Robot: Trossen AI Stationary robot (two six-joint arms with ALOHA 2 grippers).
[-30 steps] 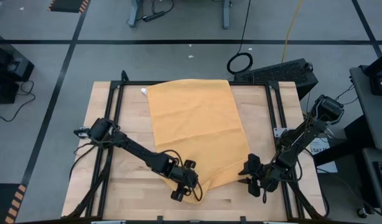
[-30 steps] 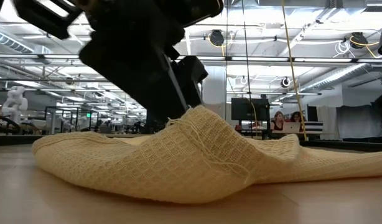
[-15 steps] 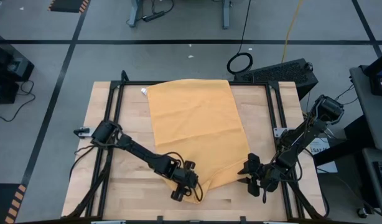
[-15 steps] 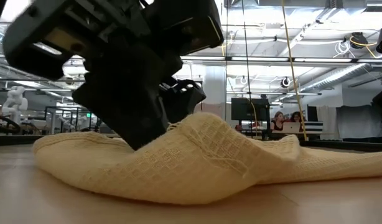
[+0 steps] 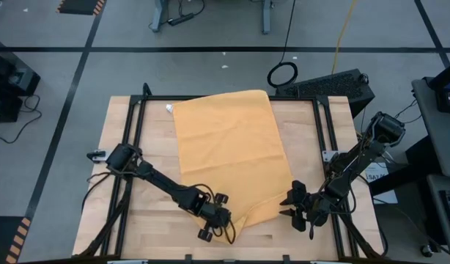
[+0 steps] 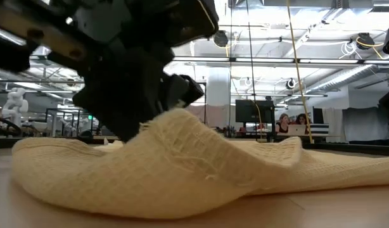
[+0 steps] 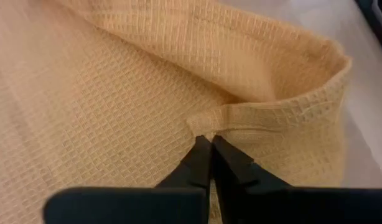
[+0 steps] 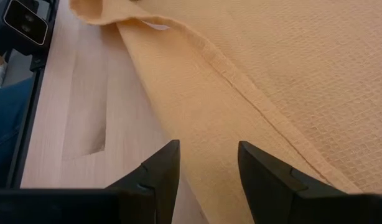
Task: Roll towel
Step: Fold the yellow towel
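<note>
The mustard-yellow towel lies spread on the wooden table, running from the far edge toward the near edge. Its near end is bunched into a hump. My left gripper is down on that near end, shut on the cloth. My right gripper waits open at the towel's near right side. Its fingers stand on either side of the hemmed side edge, and I cannot tell whether they touch it. My left gripper pinches a small raised pleat of the towel between its two fingertips, where a hemmed edge ends near the towel's near left corner. The fingers slant down from above. The cloth humps up at the hold, and the rest lies slack on the table.
Black frame rails run along the table's left and right sides. A keyboard and a cable coil lie beyond the far right corner. Bare wood shows beside the towel's near right edge. People sit far behind the table.
My left gripper has sunk onto the towel's near end and gone a little toward the table's near left. The hump of cloth has slid that way with it and spread wider. The far part of the towel has stayed flat.
</note>
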